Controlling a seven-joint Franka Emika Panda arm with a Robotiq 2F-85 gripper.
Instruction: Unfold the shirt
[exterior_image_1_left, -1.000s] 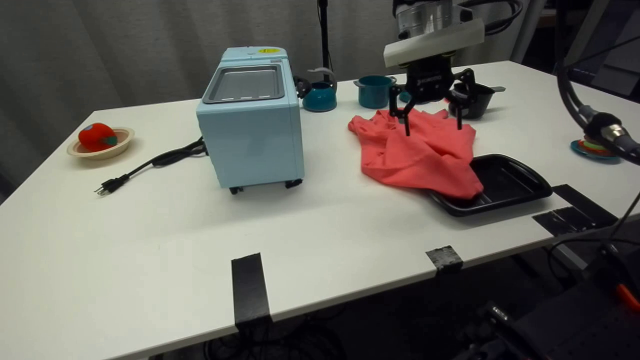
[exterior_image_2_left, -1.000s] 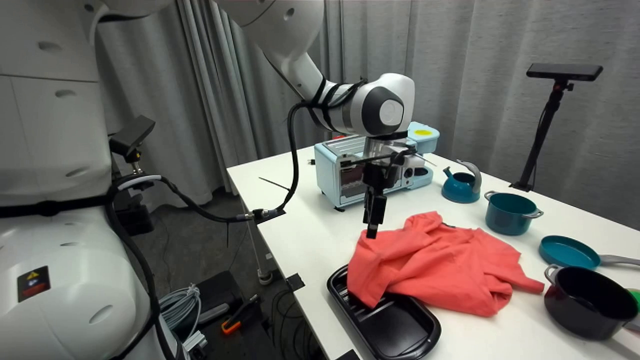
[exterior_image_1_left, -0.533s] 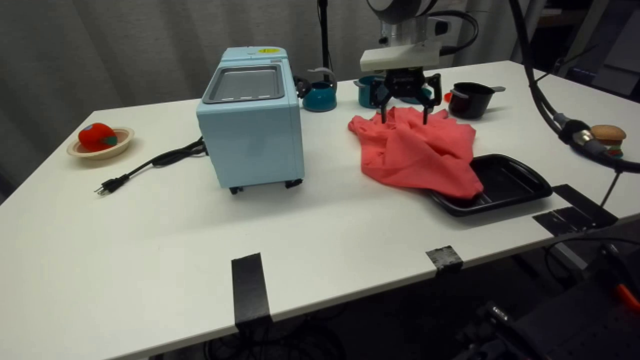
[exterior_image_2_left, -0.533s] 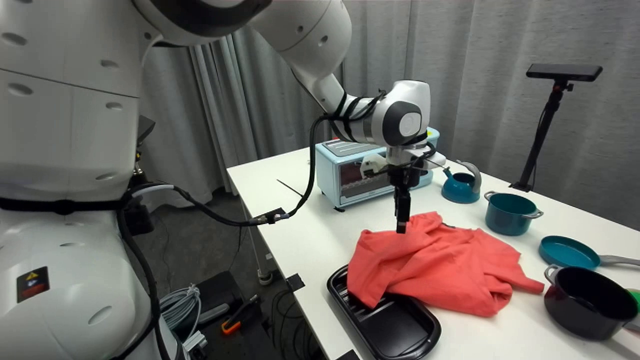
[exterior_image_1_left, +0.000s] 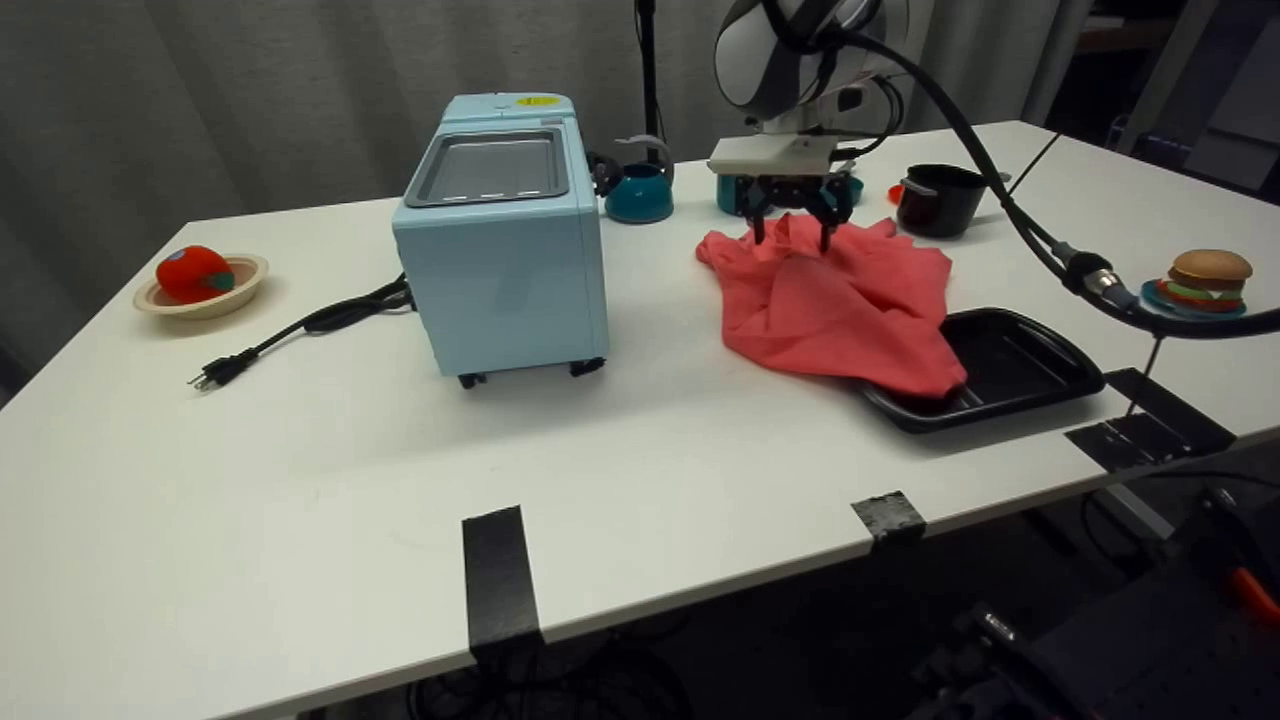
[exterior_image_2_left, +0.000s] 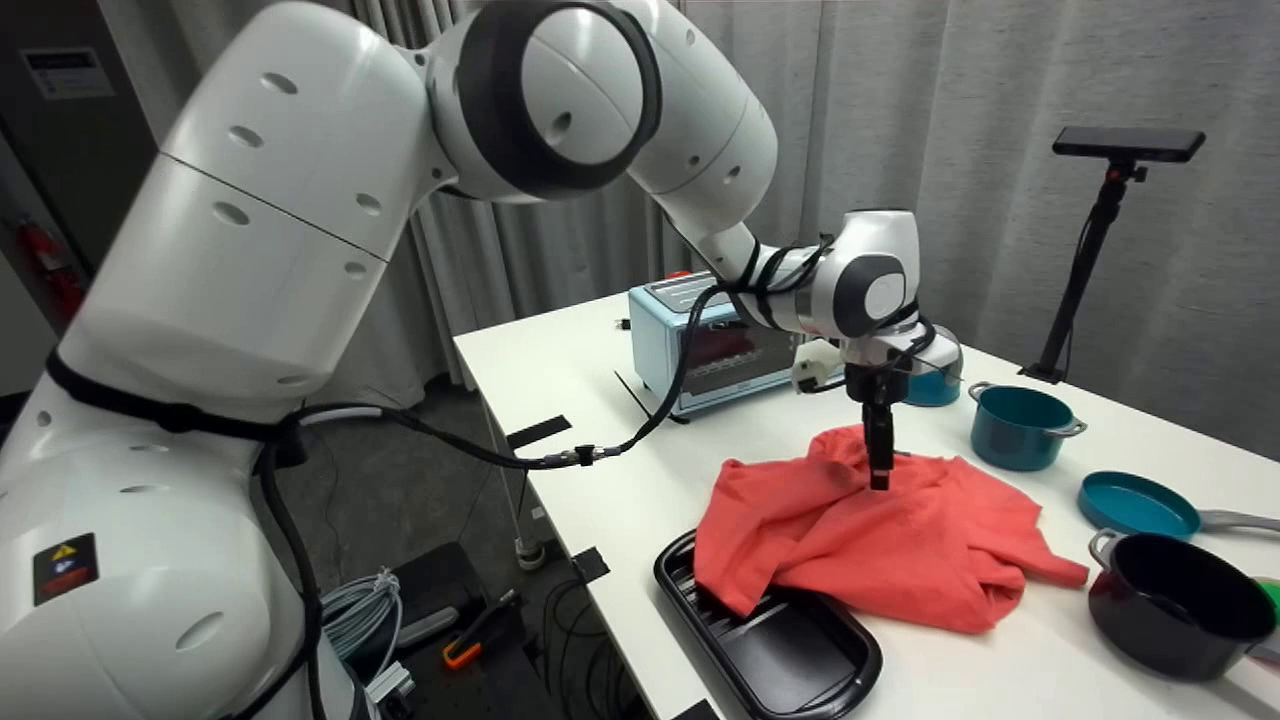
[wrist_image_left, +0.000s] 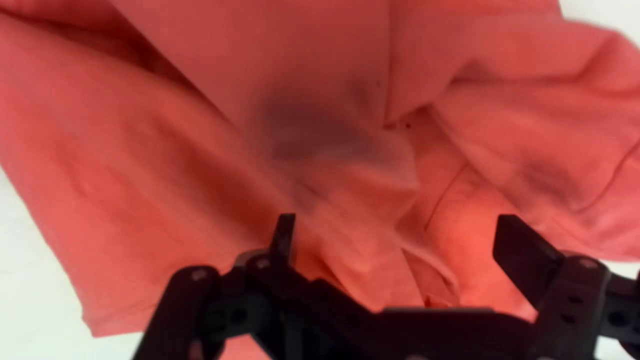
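A rumpled coral-red cloth shirt (exterior_image_1_left: 830, 310) lies on a white flat-topped desk (exterior_image_1_left: 300, 450), between the edge marked with strips of black tape (exterior_image_1_left: 500, 575) and the opposite edge. Its long axis runs from the taped edge towards the opposite edge: 1 end drapes into a shallow black rectangular pan (exterior_image_2_left: 800, 660) near the taped edge, while a narrow, sleeve-like end points towards a round black pot (exterior_image_2_left: 1150, 630) with grey handles. Which end is the collar cannot be told. A black 2-fingered gripper (exterior_image_1_left: 791, 243) points down over the shirt, its fingers (wrist_image_left: 522, 257) spread well apart and holding nothing; whether the tips touch the cloth is unclear. Compared with 1 second earlier, the white robot arm (exterior_image_2_left: 590, 90) has carried the gripper lower and farther from the taped edge. The shirt lies unchanged.
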